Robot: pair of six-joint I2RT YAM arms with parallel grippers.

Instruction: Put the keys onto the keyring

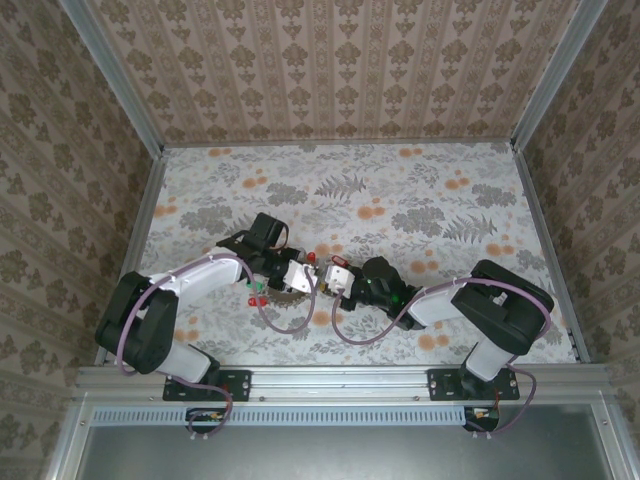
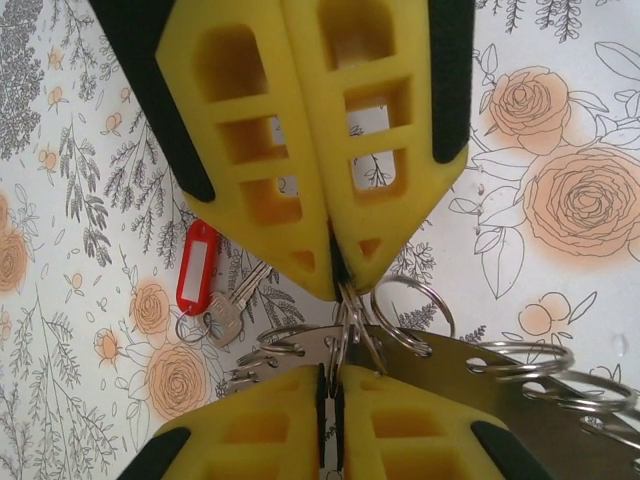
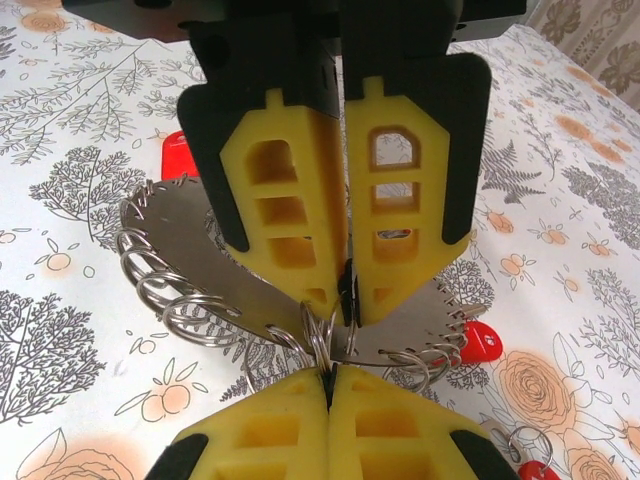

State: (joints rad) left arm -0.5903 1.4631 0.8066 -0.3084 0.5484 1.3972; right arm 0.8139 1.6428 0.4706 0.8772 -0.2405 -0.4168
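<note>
Two grippers meet nose to nose just below the middle of the top view, with the keyring (image 3: 190, 240) held between them. Furthest left there, a red key (image 1: 250, 290) and the green key (image 1: 259, 300) lie loose on the table (image 1: 420, 190), just beside the left gripper (image 2: 335, 285). Its jaws are pressed together, and thin wire loops from the keyring's rim run into the cleft at the tips. I cannot tell which loop is pinched. To the right, the right gripper (image 3: 345, 305) is likewise closed, nipping the rim of the grey disc where the loops bunch.

The step in hand looks like steadying the keyring and prising one loop apart. It would go best if one gripper holds firm while the other draws a single loop gently along the rim without twisting. The tips nearly touch, so any pull should be short. To fetch a key, one gripper must let go, and the left sits nearer the loose ones.

The work lies just below the middle of the frame, some way from the near rail (image 1: 340, 378). The upper half and the right of the table offer open room, and the side rails are well apart from both grippers.
</note>
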